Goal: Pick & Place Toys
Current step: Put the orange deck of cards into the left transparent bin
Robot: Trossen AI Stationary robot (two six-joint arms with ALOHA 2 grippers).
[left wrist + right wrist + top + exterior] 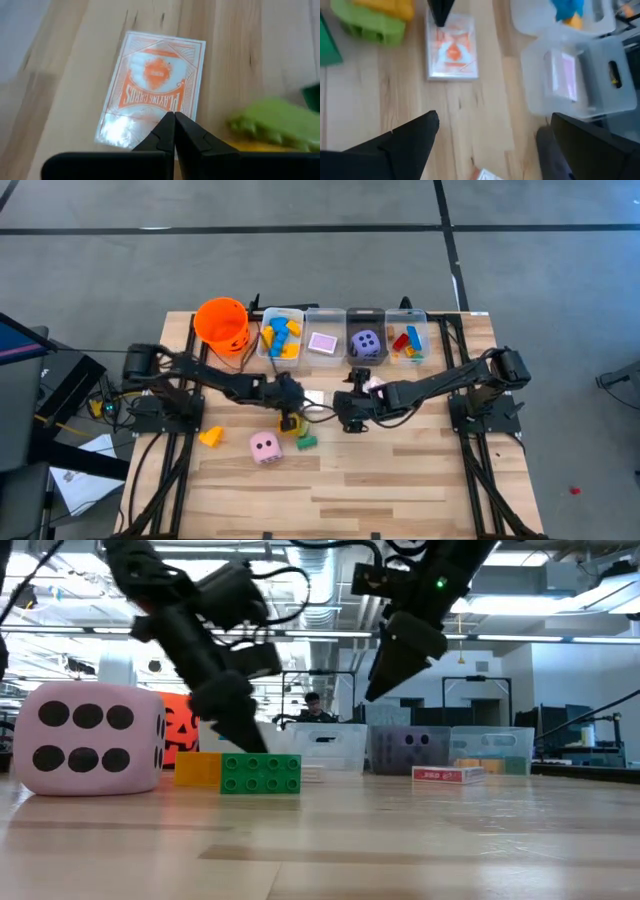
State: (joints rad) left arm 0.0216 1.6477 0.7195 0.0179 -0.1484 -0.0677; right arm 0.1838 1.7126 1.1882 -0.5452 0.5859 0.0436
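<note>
Our left gripper (174,131) hangs with its fingers pressed together, tips just over the near edge of an orange-backed card pack (155,95) lying flat on the bench (400,480); our right gripper (487,142) hovers nearby with fingers spread wide apart, holding nothing. A green block (260,774) lies beside an orange block (197,769) near the left gripper's tips; the pink die (265,446) rests apart from them on the bench, and the purple die (365,343) sits in a dark grey bin (366,316) at the far edge.
</note>
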